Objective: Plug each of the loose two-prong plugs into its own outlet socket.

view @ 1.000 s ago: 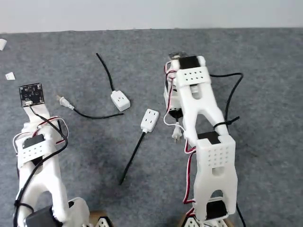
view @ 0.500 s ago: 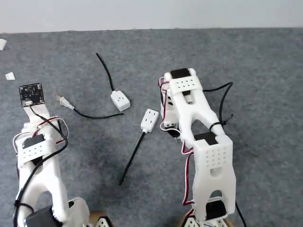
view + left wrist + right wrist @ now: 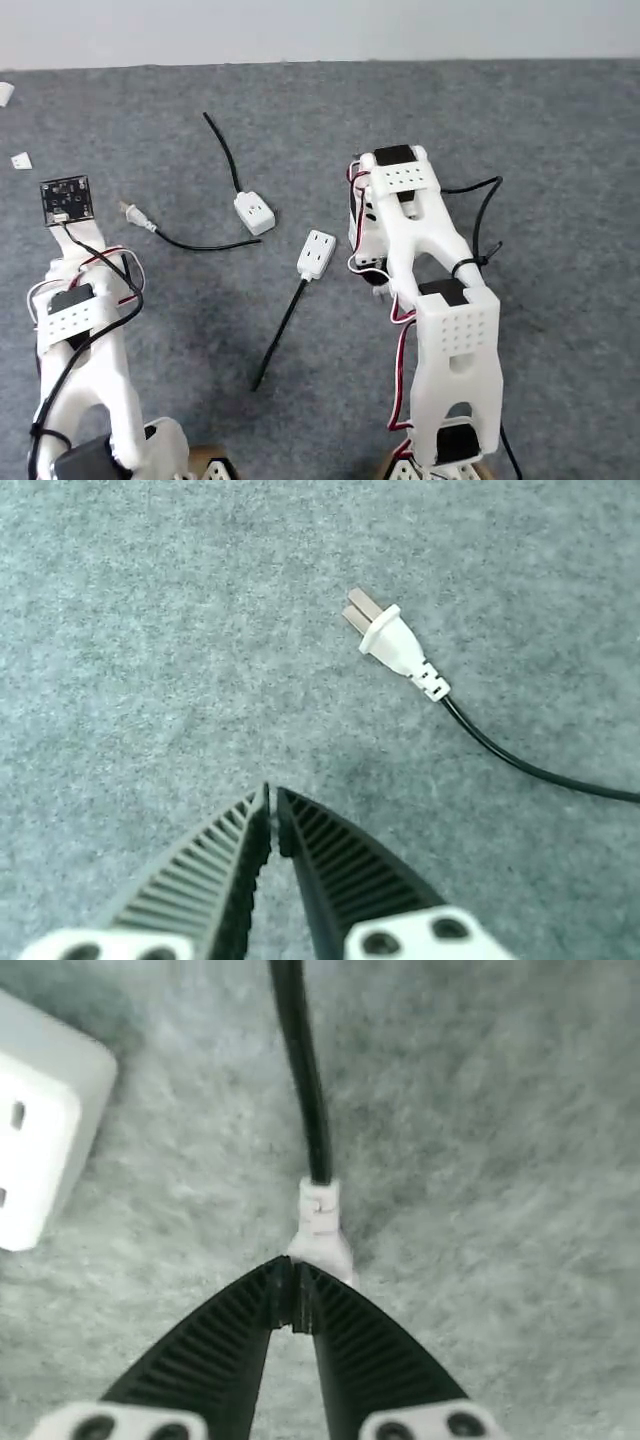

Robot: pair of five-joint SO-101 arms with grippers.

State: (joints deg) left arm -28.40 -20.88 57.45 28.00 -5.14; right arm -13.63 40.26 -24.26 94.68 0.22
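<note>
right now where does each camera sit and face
High view: fixed above, looking down on left arm, right arm and sockets.
Left wrist view: on that arm, facing down past its shut claw to the loose plug.
Right wrist view: on that arm, facing its claw, shut above the other plug.
High and left wrist share the loose plug.

Even, diffuse light is falling from above onto the grey carpet (image 3: pixel 560 120), keeping the scene bright. The right arm (image 3: pixel 455 330) is casting only faint, soft shade beneath itself. In the wrist views, the loose plug (image 3: pixel 395 645) is throwing a pale smudge, while the other plug (image 3: pixel 322 1235) and outlet socket (image 3: pixel 40 1160) are laying darker shadows.
</note>
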